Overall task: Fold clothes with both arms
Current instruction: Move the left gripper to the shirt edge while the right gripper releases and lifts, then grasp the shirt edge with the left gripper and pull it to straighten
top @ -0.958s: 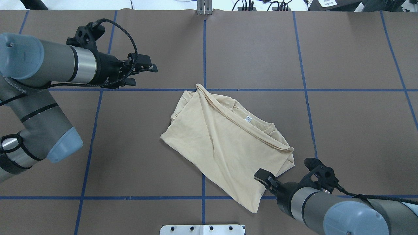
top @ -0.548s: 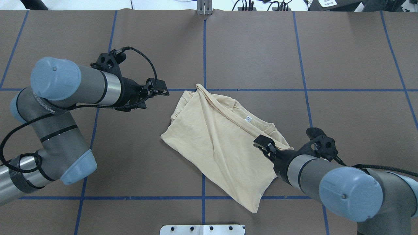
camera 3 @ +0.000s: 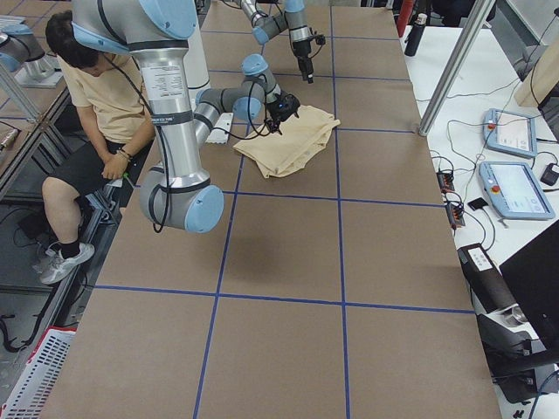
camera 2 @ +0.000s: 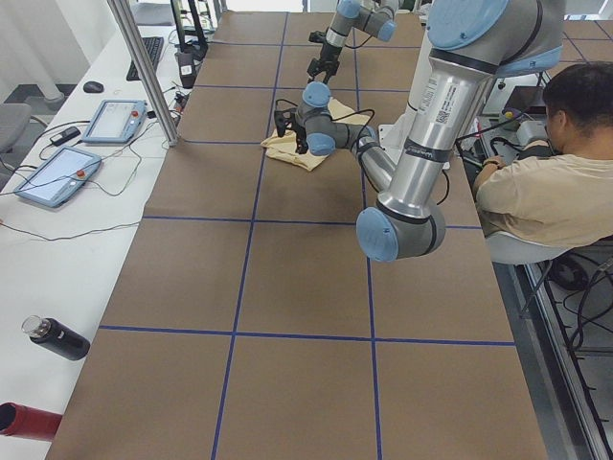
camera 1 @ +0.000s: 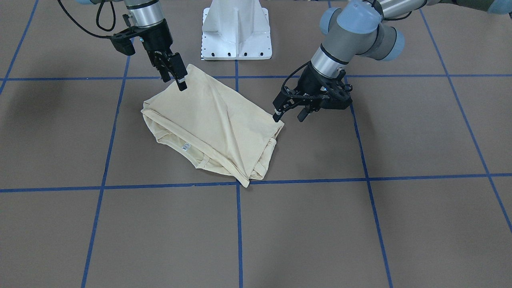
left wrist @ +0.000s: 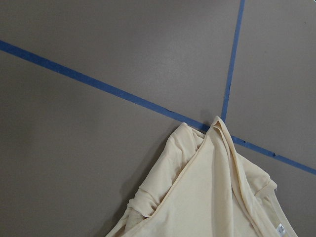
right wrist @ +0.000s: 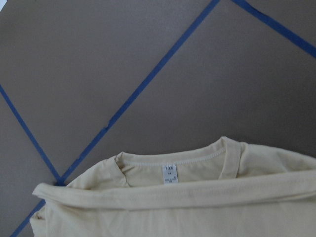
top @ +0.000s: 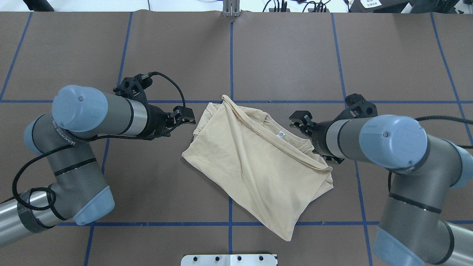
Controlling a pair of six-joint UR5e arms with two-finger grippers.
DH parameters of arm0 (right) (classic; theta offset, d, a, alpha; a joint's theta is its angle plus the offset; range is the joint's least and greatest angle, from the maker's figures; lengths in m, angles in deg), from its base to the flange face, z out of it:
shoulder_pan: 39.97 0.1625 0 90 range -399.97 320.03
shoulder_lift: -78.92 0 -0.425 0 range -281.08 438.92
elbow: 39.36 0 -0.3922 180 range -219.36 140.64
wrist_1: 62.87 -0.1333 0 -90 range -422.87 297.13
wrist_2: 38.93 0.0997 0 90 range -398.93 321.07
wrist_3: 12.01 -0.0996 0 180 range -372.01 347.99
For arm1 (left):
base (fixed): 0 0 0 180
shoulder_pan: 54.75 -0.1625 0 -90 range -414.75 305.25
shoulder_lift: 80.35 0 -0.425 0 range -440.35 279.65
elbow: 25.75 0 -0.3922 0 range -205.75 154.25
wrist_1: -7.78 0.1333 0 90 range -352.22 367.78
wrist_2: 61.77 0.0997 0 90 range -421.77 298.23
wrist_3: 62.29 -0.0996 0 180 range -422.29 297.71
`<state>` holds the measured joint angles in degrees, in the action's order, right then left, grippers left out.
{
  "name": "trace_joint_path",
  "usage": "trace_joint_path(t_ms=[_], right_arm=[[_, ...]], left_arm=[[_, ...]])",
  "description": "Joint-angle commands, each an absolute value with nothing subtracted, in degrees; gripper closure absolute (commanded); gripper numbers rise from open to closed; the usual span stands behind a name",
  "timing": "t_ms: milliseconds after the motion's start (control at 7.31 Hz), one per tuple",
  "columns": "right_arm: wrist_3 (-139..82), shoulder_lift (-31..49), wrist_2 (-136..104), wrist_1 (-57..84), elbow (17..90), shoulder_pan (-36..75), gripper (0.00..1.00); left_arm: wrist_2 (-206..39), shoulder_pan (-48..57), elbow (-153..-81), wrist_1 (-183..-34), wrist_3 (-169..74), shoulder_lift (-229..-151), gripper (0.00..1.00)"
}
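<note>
**Q:** Which step are you on?

**A:** As I judge it, the approach before a grasp. The T-shirt is already folded into a rough bundle, and my two claws sit on opposite sides of it for another fold.

**Q:** Where is it lying?

**A:** Flat on the brown table, set slantwise at the centre of the overhead view, with its neck label showing towards the upper right.

**Q:** And your claws?

**A:** My left gripper is spread wide and holds nothing. It hovers over bare table just beside the bundle's upper-left edge. My right gripper hangs near the collar edge, right of the label. I cannot tell how far its jaws stand apart, but it is right above the edge of the cloth.

**Q:** What does the next move need?

**A:** Both claws should come down and pinch their edges together. The fabric is thin and layered, so I must not catch too few layers.
</note>
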<state>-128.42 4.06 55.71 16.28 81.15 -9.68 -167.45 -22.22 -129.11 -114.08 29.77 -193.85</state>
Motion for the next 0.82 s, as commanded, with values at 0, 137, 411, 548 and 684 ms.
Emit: trace_joint_path(t_ms=[0, 137, 411, 548, 684], right_arm=[[-121.72, 4.3, 61.35, 16.23, 78.42, -3.6, 0.0], [-120.39, 4.3, 61.36, 16.23, 77.8, -2.8, 0.0], [-119.68, 4.39, 61.36, 15.8, 76.92, -2.53, 0.0], [-119.68, 4.39, 61.36, 15.79, 76.92, -2.53, 0.0], [-119.68, 4.39, 61.36, 15.88, 76.83, -2.53, 0.0]], left_arm=[[-166.89, -24.68, -127.98, -113.08, 29.74, -192.94, 0.14], [-166.89, -25.12, -127.45, -110.98, 29.74, -193.2, 0.17], [-166.89, -26.18, -125.26, -111.05, 29.74, -193.9, 0.25], [-166.89, -26.36, -124.02, -111.22, 29.65, -194.43, 0.26], [-166.98, -26.36, -123.4, -111.49, 29.65, -194.52, 0.26]])
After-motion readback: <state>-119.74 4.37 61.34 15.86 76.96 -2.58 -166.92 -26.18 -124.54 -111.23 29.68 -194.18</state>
